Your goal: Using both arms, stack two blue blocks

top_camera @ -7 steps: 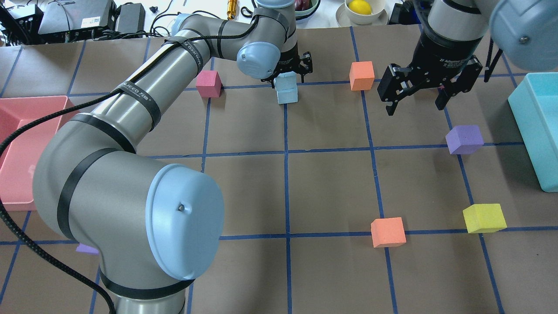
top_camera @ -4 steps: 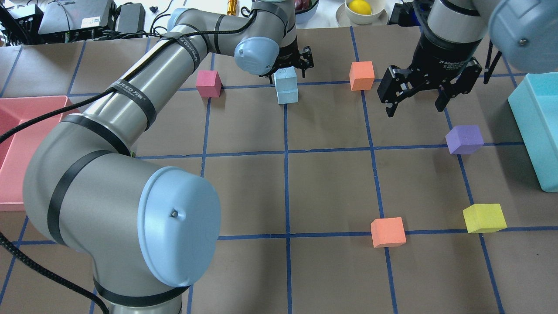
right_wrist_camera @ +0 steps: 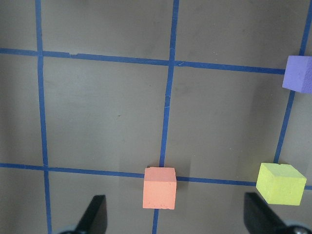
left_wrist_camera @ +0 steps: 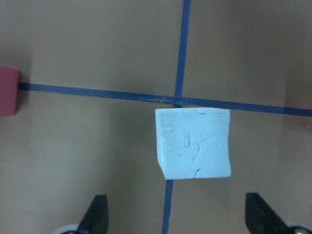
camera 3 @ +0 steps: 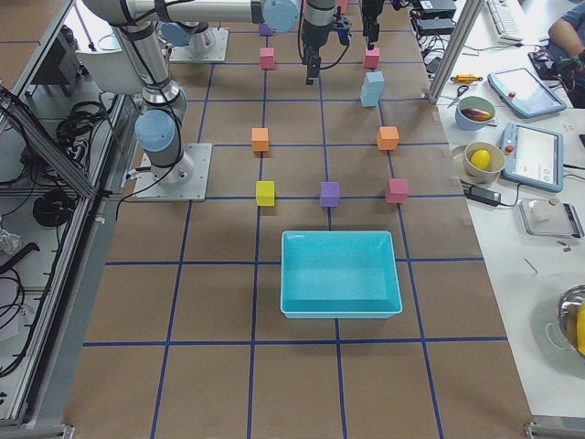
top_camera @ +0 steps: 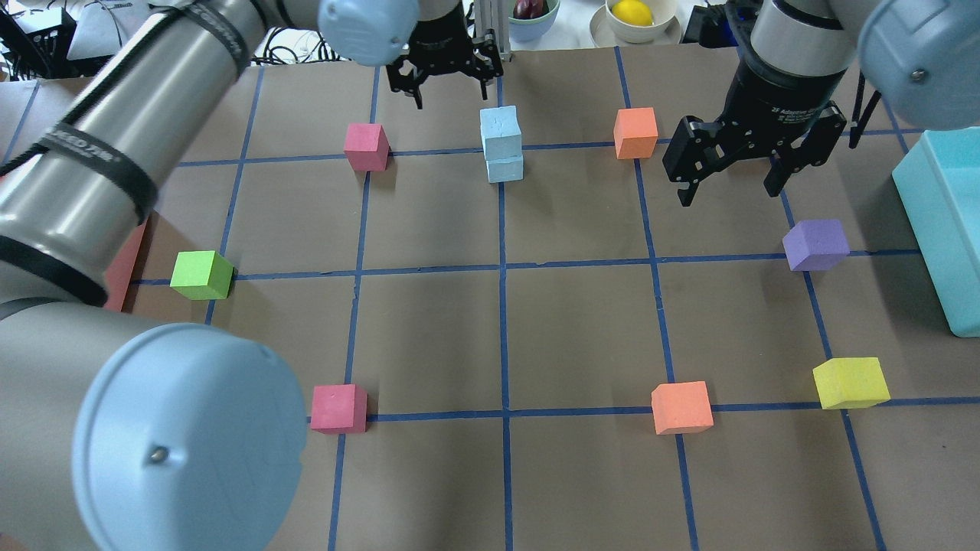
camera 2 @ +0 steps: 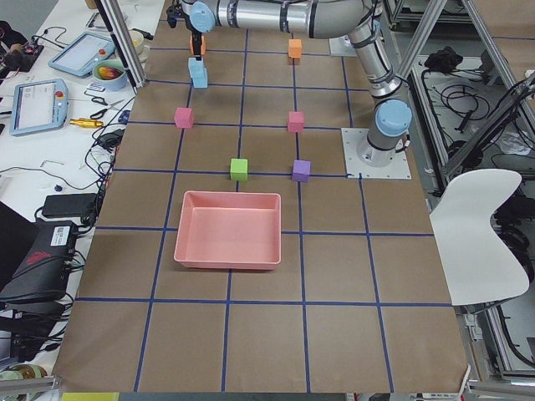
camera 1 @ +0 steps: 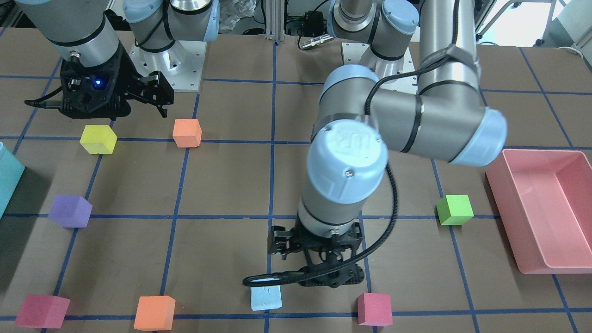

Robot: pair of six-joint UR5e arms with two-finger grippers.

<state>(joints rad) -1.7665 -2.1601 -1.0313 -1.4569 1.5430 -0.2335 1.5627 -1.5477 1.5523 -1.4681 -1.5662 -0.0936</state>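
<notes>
The two pale blue blocks stand stacked on a grid crossing at the far middle of the table, the upper block (top_camera: 501, 131) on the lower block (top_camera: 505, 168). The stack also shows from above in the front-facing view (camera 1: 265, 298) and in the left wrist view (left_wrist_camera: 193, 143). My left gripper (top_camera: 452, 92) is open and empty, raised above and just behind the stack; its fingertips (left_wrist_camera: 95, 217) show spread wide. My right gripper (top_camera: 727, 187) is open and empty, hovering to the right of the stack near an orange cube (top_camera: 635, 132).
Around the stack lie a pink cube (top_camera: 366, 146), a purple cube (top_camera: 816, 245), a yellow cube (top_camera: 850, 382), a second orange cube (top_camera: 681, 407), a red cube (top_camera: 338, 408) and a green cube (top_camera: 201, 275). A teal bin (top_camera: 945, 222) stands right, a pink tray (camera 1: 541, 217) left.
My left gripper has let go of the upper blue block and lifted up and back from the stack. The left arm has swung up, uncovering the green and red cubes. The right arm stayed.
</notes>
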